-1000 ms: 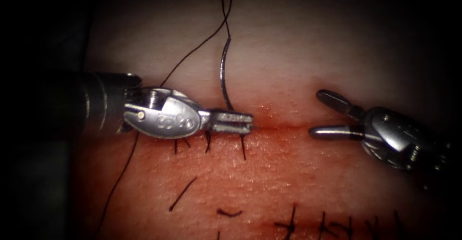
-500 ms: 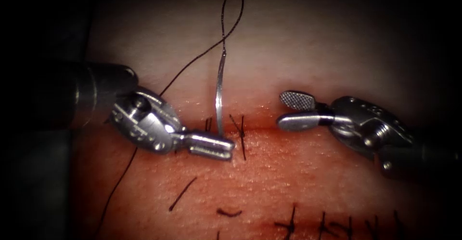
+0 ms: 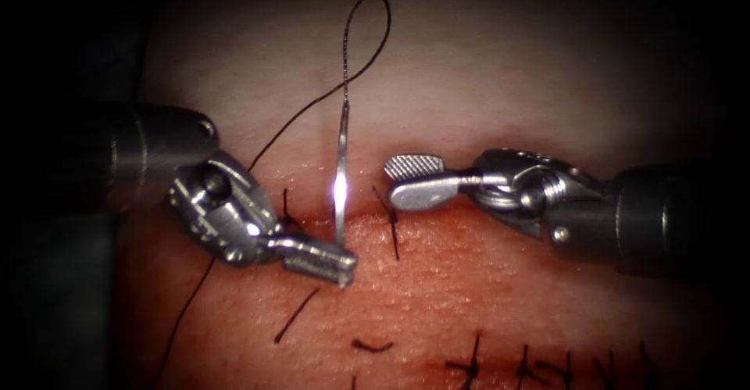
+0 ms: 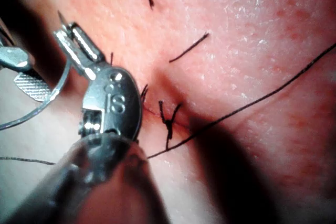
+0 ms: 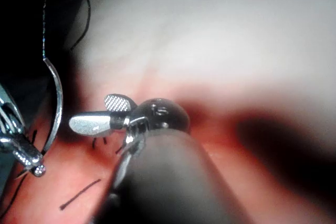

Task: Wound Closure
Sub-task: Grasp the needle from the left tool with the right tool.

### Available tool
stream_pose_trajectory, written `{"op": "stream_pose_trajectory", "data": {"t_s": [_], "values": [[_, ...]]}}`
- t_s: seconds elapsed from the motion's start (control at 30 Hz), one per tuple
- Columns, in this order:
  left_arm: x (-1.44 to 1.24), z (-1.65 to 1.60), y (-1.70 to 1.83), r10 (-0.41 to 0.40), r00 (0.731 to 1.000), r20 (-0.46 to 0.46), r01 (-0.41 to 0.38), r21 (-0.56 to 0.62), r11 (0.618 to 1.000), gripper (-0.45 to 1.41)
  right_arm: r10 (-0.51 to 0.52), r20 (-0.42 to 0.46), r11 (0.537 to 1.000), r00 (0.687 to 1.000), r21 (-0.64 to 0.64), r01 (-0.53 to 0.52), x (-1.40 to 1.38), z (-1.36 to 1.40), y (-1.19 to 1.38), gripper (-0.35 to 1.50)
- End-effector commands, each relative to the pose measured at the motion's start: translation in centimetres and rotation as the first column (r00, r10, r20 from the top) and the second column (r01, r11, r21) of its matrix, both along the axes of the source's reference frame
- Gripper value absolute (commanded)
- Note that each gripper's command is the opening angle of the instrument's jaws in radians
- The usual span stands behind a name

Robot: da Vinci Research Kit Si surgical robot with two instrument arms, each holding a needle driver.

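Standing upright clear of the tissue (image 3: 500, 280), the needle (image 3: 341, 173) is gripped near its point end by the left tool (image 3: 337, 265), whose jaws are closed on it just at the cut (image 3: 437, 216). Thread (image 3: 367, 26) loops from the needle's upper end toward the tissue's far edge. Near the needle's right, the right tool (image 3: 406, 180) has its jaws parted, holding nothing. Cut thread ends (image 3: 295, 316) lie nearer the tissue's near edge.
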State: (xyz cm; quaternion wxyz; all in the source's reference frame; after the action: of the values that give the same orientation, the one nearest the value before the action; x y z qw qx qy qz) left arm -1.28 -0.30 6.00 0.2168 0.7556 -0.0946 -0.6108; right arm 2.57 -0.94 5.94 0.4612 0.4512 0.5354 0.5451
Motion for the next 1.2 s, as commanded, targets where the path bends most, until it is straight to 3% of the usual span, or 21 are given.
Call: {"op": "stream_pose_trajectory", "data": {"t_s": [0.03, 0.53, 1.2], "values": [[-0.04, 0.05, 0.02, -0.002, 1.000, 0.004, 0.002, -0.002, 1.000, -0.45, -0.003, -0.014, 1.000, 1.000, 0.002, 0.003, 0.14, 0.02, 0.00, 1.35], [-0.05, 0.02, -0.02, -0.007, 1.000, 0.004, 0.007, -0.011, 1.000, -0.45, 0.028, -0.020, 1.000, 0.999, 0.004, -0.028, 0.47, 0.03, 0.04, 1.22], [-0.11, 0.02, -0.06, -0.015, 1.000, -0.007, 0.015, -0.016, 1.000, -0.45, 0.035, -0.031, 0.999, 0.999, 0.023, -0.035, 0.64, 0.00, 0.08, 1.11]]}}
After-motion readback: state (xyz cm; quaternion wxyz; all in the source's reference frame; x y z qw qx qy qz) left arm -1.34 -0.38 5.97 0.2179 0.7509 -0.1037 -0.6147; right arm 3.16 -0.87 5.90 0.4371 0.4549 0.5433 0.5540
